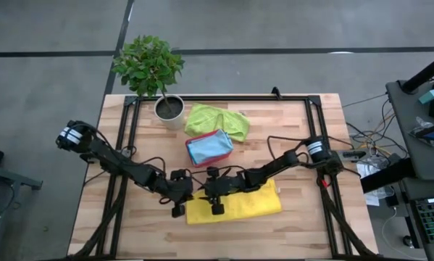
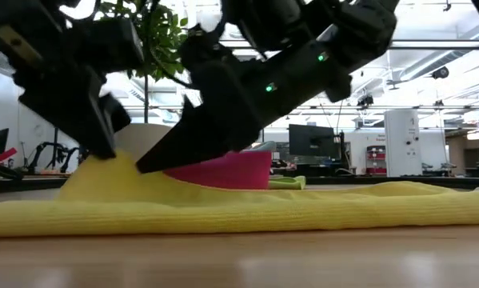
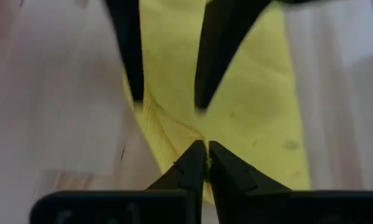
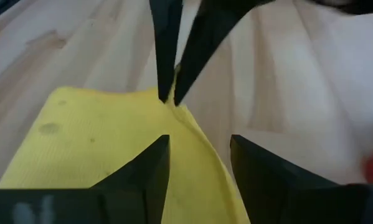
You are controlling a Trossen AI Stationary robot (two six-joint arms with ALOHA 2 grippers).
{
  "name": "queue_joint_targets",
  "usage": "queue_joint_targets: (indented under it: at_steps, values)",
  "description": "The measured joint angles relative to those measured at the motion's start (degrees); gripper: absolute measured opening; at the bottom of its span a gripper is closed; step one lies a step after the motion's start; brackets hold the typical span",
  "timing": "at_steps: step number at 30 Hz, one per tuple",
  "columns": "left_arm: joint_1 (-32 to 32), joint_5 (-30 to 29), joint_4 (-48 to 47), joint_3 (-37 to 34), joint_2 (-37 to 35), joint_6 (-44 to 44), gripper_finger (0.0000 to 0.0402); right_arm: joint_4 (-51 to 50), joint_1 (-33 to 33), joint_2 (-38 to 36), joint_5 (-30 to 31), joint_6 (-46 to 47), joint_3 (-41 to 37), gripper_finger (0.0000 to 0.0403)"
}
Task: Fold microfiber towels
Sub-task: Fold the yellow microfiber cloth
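Two arms reach low: left claw (image 3: 202, 163) pinches yellow towel (image 1: 235, 204); right claw (image 4: 198, 165) hangs released.

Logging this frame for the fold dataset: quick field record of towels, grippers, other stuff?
yellow towel: flat on table, near edge
left gripper: shut on yellow towel, pinching its edge
right gripper: open, over the same end of the yellow towel
green towel: crumpled, far side
blue towel: lying in pink tray
plant pot: far left corner
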Motion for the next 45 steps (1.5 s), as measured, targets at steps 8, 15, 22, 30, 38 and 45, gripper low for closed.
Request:
queue_joint_targets:
  at_steps: [8,15,22,30,38,45]
  values:
    - [-1.8,0.6,0.1,3.2,-0.5,5.0,0.0001,0.1,-0.1,3.1,-0.5,-2.1,4.1,0.0138]
    - [-1.9,1.9,0.0,3.7,-0.5,3.9,0.0001,-4.3,0.3,2.0,-9.9,-3.7,4.6,0.0041]
    - [-1.8,4.4,-0.9,3.2,-0.5,2.6,0.0002,-10.7,2.3,1.1,-11.9,-1.0,4.6,0.0009]
    - [-1.5,1.2,-8.6,2.9,-0.7,-1.7,0.0042,-12.8,4.4,0.8,-15.9,3.1,4.4,0.0009]
    - [-0.8,-7.9,-9.0,0.6,-0.7,-3.1,0.0052,-12.9,5.0,0.8,-15.3,2.5,4.4,0.0009]
    - [-0.8,-9.1,-4.3,-4.1,-0.3,-9.0,0.0052,-12.8,5.1,0.8,-14.3,2.0,4.4,0.0009]
